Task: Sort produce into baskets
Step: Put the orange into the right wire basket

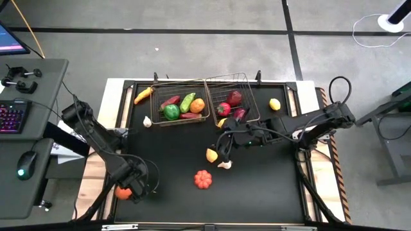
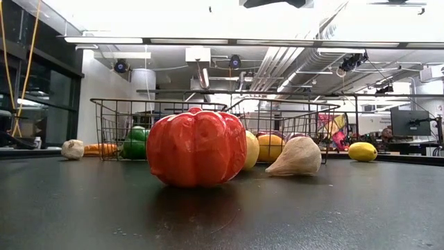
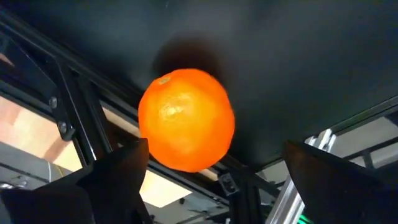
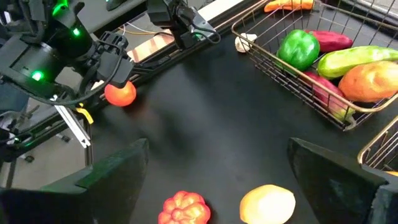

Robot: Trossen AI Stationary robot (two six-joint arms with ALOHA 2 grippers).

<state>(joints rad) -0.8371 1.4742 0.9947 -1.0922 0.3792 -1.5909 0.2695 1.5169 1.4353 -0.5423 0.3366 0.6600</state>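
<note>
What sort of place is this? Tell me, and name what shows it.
Probably a robotics lab or workshop. A desk with a lit keyboard and mouse stands beside the black work table, cables run over a taped concrete floor, and exposed ceiling ducts hang overhead.

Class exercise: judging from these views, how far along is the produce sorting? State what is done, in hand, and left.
Done: both baskets already hold several pieces. In hand: nothing yet; the open left gripper is above an orange at the table's edge. Left: pumpkin, lemon, garlic and others remain on the table, near the open right gripper.
</note>
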